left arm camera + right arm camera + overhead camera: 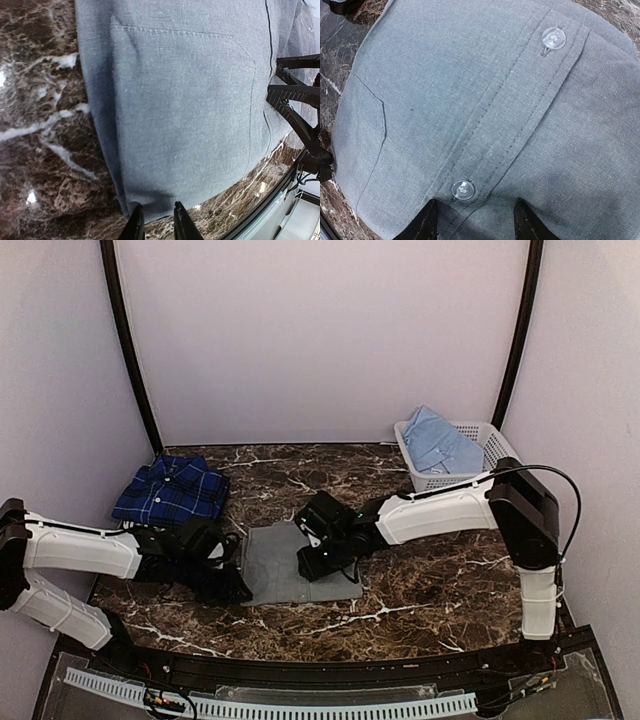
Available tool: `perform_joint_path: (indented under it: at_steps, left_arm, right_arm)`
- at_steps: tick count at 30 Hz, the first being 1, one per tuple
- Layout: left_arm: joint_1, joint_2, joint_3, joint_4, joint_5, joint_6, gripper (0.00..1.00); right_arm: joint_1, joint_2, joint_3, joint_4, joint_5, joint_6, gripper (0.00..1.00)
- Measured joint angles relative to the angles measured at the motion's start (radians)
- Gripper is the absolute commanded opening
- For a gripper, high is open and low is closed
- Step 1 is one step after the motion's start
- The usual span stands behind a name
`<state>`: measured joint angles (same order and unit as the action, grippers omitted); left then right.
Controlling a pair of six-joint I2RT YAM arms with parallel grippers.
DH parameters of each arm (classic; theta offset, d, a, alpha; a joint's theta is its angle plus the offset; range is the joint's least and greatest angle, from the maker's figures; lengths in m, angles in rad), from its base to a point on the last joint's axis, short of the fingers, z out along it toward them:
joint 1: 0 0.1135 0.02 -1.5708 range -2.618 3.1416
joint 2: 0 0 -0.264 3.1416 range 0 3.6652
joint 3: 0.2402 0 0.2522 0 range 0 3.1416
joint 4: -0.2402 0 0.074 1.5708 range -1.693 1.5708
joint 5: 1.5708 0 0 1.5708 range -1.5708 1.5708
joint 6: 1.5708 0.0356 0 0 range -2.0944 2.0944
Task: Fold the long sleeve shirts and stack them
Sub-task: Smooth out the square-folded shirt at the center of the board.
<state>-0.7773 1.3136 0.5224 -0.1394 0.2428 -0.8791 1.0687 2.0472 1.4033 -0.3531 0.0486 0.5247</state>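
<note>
Marbled brown tabletop (400,600) carries everything. Nearest, the grey shirt (290,565) lies folded at centre. The left tool (155,223) is at its edge with fingers nearly closed; the right tool (472,220) straddles the button placket, spread. Uneven pulls could skew or undo the fold. Farther left lies the plaid shirt (172,491); dragging grey over it could rumple it. The blue shirt (440,445) waits in the basket (490,440).

Dark brown marble table (420,590), plain pale lilac walls (320,340), two black curved poles (128,350).
</note>
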Motion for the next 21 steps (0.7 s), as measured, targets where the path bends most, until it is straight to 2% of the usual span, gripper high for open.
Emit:
perform_joint_path:
  at_steps: [6, 12, 17, 21]
  left_arm:
    - [0.01, -0.086, 0.073, -0.133, -0.08, 0.004, 0.28]
    - [0.089, -0.059, 0.143, -0.155, -0.109, 0.038, 0.36]
    - [0.158, 0.042, 0.167, -0.147, -0.101, 0.081, 0.41]
    - [0.182, 0.117, 0.191, -0.142, -0.088, 0.111, 0.46]
  right_arm:
    - [0.003, -0.001, 0.007, -0.009, 0.004, -0.006, 0.55]
    - [0.002, -0.067, -0.014, -0.007, 0.004, -0.006, 0.53]
    - [-0.022, -0.18, -0.08, 0.02, -0.004, 0.003, 0.45]
    - [-0.07, -0.22, -0.156, 0.063, -0.013, 0.016, 0.32]
